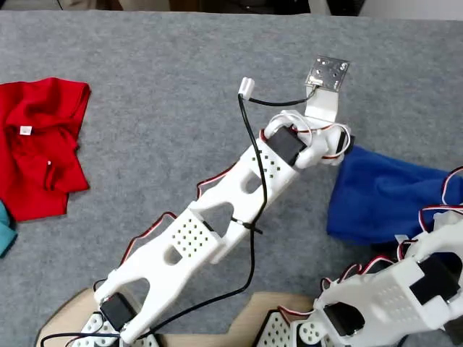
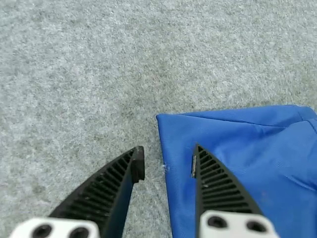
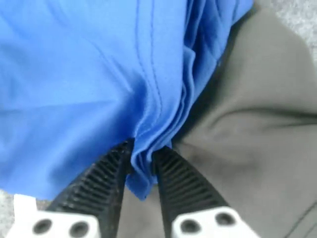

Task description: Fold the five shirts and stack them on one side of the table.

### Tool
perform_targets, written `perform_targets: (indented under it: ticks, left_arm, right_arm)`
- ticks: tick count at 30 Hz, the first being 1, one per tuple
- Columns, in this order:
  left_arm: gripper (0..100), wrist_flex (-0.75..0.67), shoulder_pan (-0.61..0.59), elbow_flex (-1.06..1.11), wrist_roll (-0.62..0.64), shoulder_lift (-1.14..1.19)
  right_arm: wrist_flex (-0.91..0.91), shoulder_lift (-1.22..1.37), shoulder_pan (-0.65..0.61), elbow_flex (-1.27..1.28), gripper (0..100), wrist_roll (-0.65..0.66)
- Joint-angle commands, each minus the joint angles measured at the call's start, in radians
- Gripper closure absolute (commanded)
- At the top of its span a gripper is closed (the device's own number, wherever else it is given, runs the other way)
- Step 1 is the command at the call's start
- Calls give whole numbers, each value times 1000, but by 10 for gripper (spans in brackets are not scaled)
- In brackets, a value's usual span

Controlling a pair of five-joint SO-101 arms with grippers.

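Shirt in blue [image 2: 237, 139]: left fingers [image 2: 109, 188] spread astride edge | right fingers [image 3: 99, 183] pinching fold over grey shirt [image 3: 257, 109]

A robotics lab bench: felt-covered table [image 1: 166, 65], two white arms [image 1: 217, 217].

The table [image 1: 181, 87] is mottled grey, with a plain blue shirt [image 1: 383, 199], a plain red shirt [image 1: 36, 144] and an olive-grey shirt [image 3: 257, 124].
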Motion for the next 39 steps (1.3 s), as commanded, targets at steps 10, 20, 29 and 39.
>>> perform_targets:
  ticks: [10,20,29,39]
  left_arm:
    - [832,5,-3,-41,-8,-73]
    - [832,5,-2,-41,-8,-73]
    - [832,8,-2,-43,-8,-73]
    - [832,20,0,-48,-8,-79]
  right_arm:
    - [163,-116,76,-225,994,-8]
    - [199,-219,101,-231,994,-11]
    - [213,-239,246,-314,994,-6]
    - [287,-237,358,-403,994,52]
